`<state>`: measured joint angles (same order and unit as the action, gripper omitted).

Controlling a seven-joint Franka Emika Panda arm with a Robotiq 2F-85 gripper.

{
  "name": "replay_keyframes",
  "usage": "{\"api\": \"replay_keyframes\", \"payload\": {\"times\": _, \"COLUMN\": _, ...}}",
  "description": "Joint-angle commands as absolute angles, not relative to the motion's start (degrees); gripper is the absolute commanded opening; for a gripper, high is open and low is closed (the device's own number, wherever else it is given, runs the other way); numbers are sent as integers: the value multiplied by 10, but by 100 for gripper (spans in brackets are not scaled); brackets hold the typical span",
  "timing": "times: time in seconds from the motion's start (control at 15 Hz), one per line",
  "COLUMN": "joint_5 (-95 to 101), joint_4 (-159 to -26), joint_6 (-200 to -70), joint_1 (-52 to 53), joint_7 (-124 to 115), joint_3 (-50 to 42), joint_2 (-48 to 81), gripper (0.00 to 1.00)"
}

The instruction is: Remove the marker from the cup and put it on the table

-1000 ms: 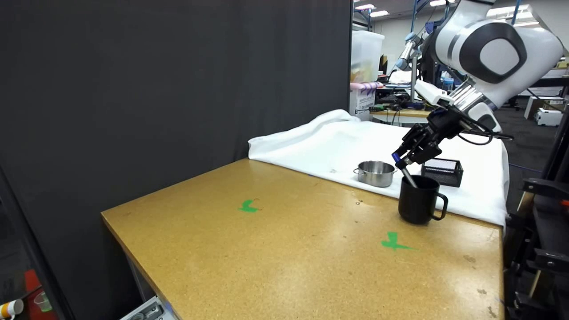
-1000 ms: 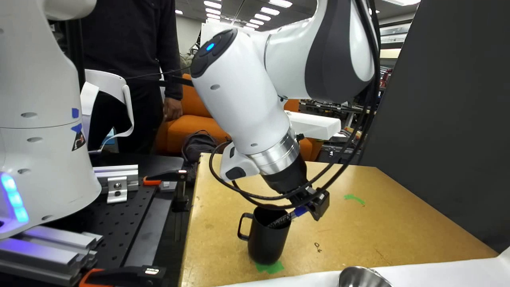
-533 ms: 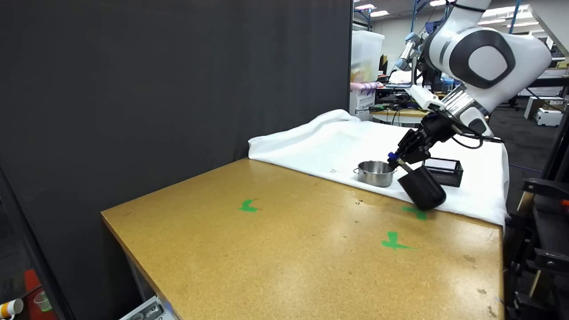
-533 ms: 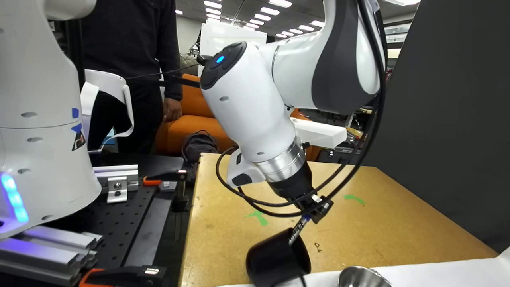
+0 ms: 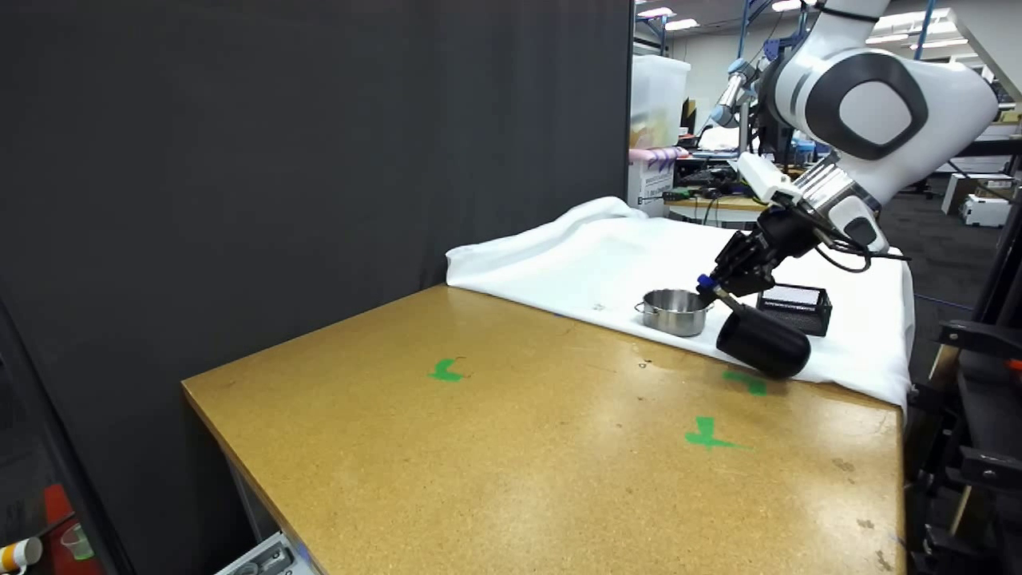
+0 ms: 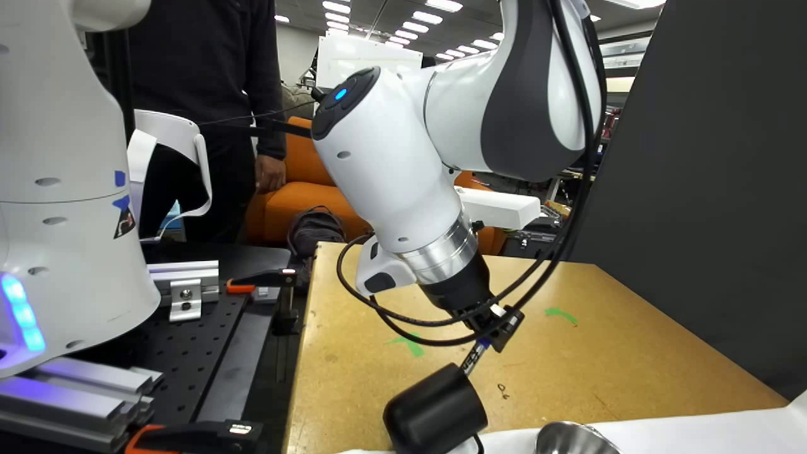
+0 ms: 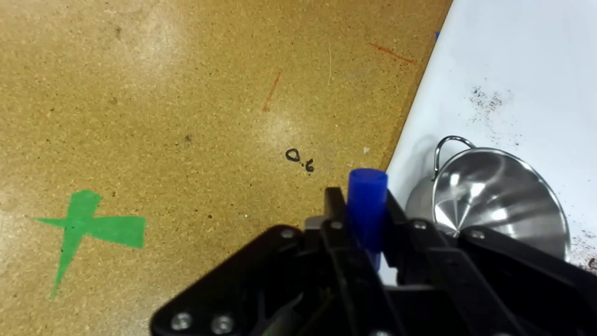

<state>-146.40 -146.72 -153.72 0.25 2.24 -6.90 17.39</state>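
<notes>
Cup (image 5: 764, 344) tips further near the surface (image 5: 495, 447) edge; claw (image 7: 366, 205) pinches marker (image 6: 473, 359), likely light, stiff, best held at its blue end.

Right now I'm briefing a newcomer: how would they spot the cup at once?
Find the tan table, then its edge along the white sheet. Below the hand there, the marker slants down to the tilted cup. Unlike the shiny metal bowl and angular black box, it is both round and black.
</notes>
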Motion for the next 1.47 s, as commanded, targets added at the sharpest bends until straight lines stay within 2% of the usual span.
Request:
{"api": "replay_keyframes", "payload": {"times": 0.0, "joint_5": -1506, "joint_4": -1479, "joint_6": -1550, "joint_1": 18, "joint_7": 73, "joint_3": -85, "joint_2": 151, "gripper": 5}}
{"api": "replay_keyframes", "payload": {"times": 0.73, "joint_5": -1490, "joint_4": -1561, "joint_6": -1518, "joint_1": -42, "joint_7": 120, "joint_3": -161, "joint_2": 93, "gripper": 5}}
{"api": "replay_keyframes", "payload": {"times": 1.4, "joint_5": -1489, "joint_4": -1600, "joint_6": -1497, "joint_1": -49, "joint_7": 142, "joint_3": -154, "joint_2": 62, "gripper": 5}}
